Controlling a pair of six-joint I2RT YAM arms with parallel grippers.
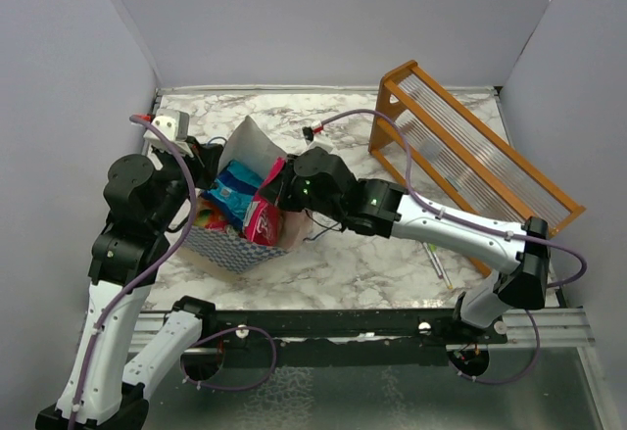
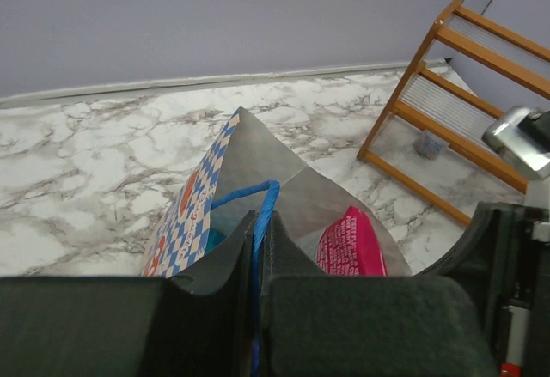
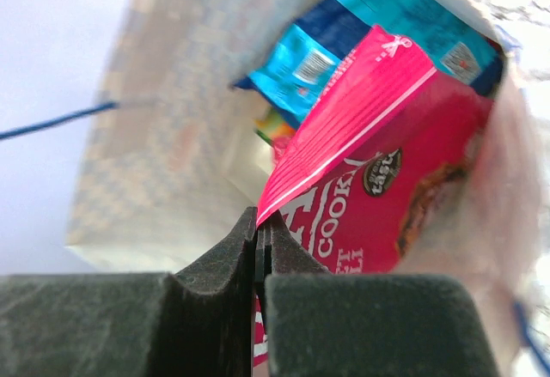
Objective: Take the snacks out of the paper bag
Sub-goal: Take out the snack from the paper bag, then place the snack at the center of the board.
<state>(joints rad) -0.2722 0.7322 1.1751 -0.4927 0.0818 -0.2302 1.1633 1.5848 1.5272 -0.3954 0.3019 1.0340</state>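
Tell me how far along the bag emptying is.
Done: nothing that shows; no packet lies outside the bag. In hand: the left hand is shut on the blue handle, and the right hand is shut on the edge of the pink packet, which stands in the bag. Left: lift it out, then the blue packet and whatever lies beneath.

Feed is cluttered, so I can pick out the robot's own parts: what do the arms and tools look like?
The left arm and right arm have white links and black joint housings, each trailing a lavender cable. Small green lights glow on the right arm. The left tool and right tool each have two dark grey, matt, wedge-tipped fingers.
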